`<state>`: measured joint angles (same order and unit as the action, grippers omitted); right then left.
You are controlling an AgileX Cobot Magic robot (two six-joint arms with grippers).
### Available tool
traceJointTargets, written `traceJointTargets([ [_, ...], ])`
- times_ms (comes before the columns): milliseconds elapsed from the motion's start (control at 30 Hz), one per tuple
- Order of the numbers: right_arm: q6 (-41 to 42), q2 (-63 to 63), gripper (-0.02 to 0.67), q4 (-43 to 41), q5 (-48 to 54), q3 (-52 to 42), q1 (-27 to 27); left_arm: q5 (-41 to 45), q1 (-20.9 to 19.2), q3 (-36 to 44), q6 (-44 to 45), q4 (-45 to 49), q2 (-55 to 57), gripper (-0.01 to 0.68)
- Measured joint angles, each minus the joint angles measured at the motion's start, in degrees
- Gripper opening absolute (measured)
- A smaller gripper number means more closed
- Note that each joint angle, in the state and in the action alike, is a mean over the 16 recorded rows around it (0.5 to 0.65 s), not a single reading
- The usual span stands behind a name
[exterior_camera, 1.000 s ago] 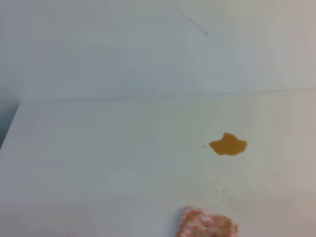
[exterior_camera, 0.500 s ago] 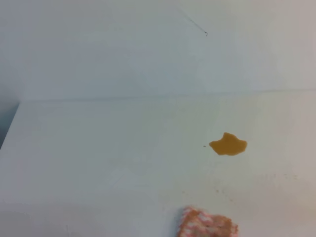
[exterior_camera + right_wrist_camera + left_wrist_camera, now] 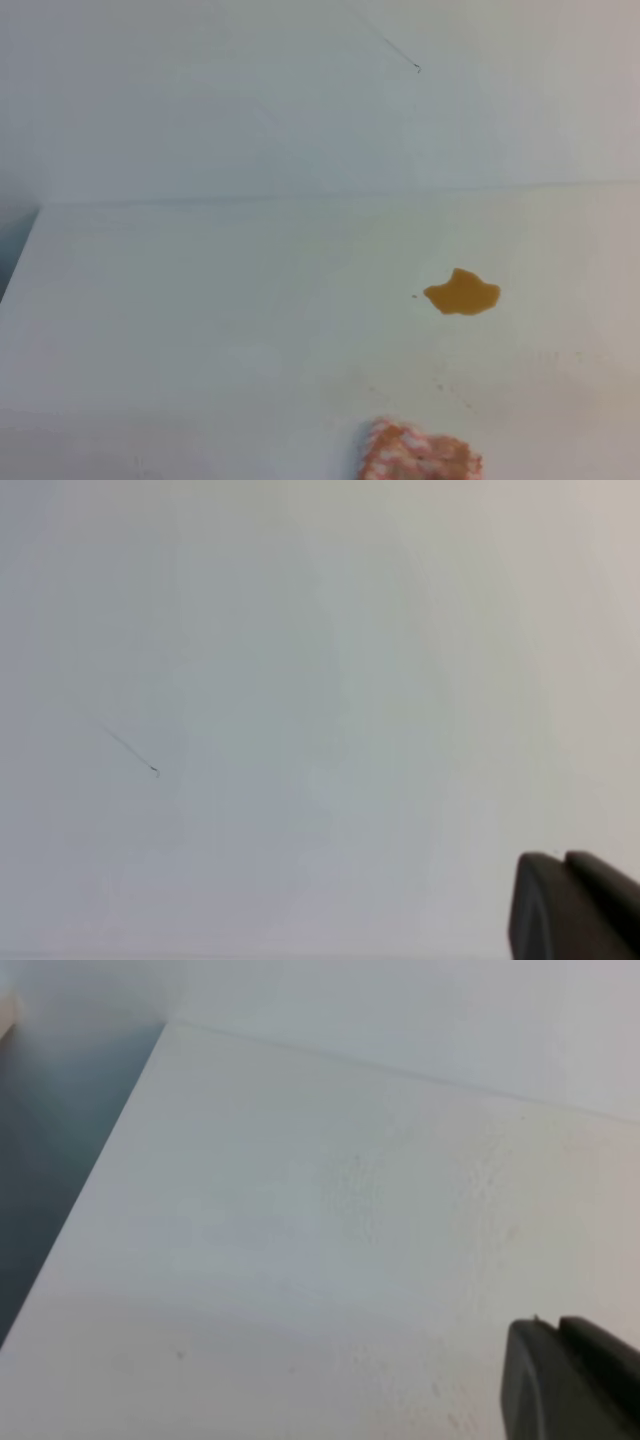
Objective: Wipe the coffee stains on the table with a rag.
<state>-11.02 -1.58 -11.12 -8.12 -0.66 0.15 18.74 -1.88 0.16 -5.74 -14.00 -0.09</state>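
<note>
The coffee stains (image 3: 462, 292) form one small amber-brown blot on the white table (image 3: 200, 320), right of centre in the exterior high view. The rag (image 3: 420, 455), mottled pink-orange and white, lies crumpled at the near edge of that view, partly cut off, below and a little left of the blot. Neither arm shows there. In the left wrist view my left gripper (image 3: 556, 1326) shows only as two black fingertips pressed together at the lower right, over bare table (image 3: 300, 1210). My right gripper (image 3: 562, 858) looks the same, fingers together, facing the pale wall. Nothing is held.
A white wall (image 3: 250, 100) rises behind the table, with a thin dark scratch (image 3: 415, 67) on it, also seen as a scratch (image 3: 150, 767) in the right wrist view. The table's left edge (image 3: 90, 1200) drops to a dark floor (image 3: 50, 1110).
</note>
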Motion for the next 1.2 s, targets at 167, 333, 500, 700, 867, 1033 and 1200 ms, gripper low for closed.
traceJointTargets([
  [167,0.6,0.9,-0.003,0.0,0.8,2.5,0.0,0.0,0.0,0.0,0.0,0.0,0.0,-0.001],
  [333,0.7,3.9,-0.003,0.4,6.7,8.8,0.0,0.1,0.0,-0.2,0.0,0.0,0.1,-0.001],
  [500,1.0,10.4,-0.003,2.2,18.2,19.4,0.0,0.1,0.0,-0.2,0.0,0.0,0.1,-0.001],
  [700,4.4,22.2,-0.003,7.7,35.0,33.9,0.0,0.1,0.0,-0.2,0.0,0.0,0.1,-0.001],
  [867,12.0,34.1,-0.003,18.0,46.2,42.3,0.0,0.1,0.0,-0.2,0.0,0.0,0.1,-0.001],
  [1033,23.6,45.5,-0.002,30.8,53.1,46.3,0.4,0.1,0.0,-0.2,0.0,0.0,0.1,-0.001],
  [1200,33.6,54.9,-0.002,40.2,55.3,47.3,3.1,0.1,0.0,-0.2,0.0,0.0,0.1,-0.001],
])
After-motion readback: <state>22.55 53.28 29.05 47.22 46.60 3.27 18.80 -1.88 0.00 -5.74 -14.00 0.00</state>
